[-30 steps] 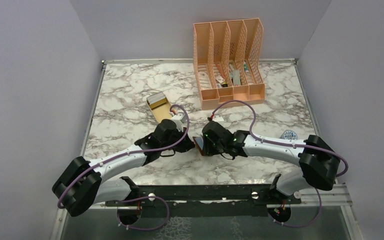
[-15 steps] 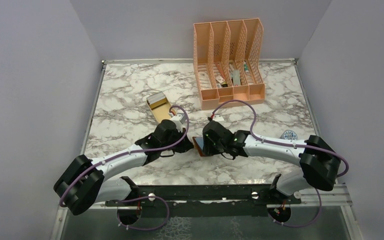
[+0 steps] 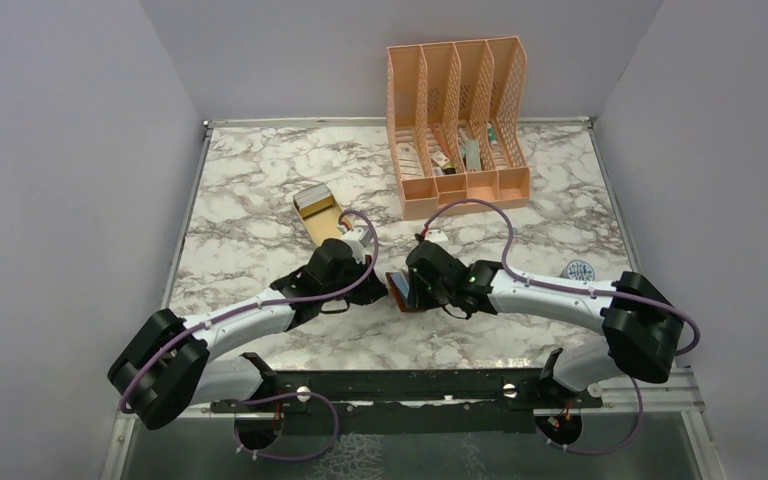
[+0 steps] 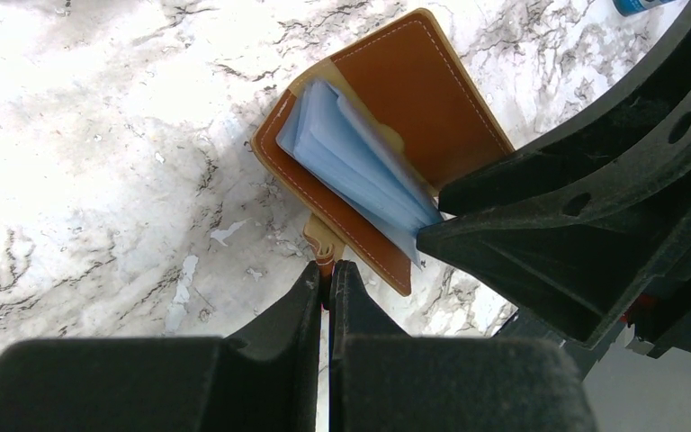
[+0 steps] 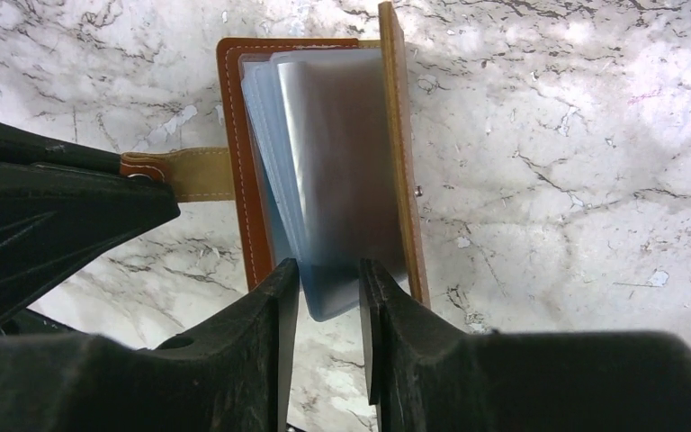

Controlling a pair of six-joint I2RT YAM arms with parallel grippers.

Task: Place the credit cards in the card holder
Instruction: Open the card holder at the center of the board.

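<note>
Card holder (image 4: 414,99) is held open above the marble surface (image 3: 250,200), between the two end effectors. Left end effector (image 4: 326,270) is closed tight on the snap tab (image 4: 322,241) right at its tips. Right end effector (image 5: 328,270) has its jaws narrowed around the near edge of the pale blue pocket sheets (image 5: 333,162) — sheets not yet pinched between both fingers. Credit cards (image 3: 318,212) sit just beyond the left end effector, apart from the holder. Peach file organiser (image 3: 460,120) is well beyond the right end effector.
</note>
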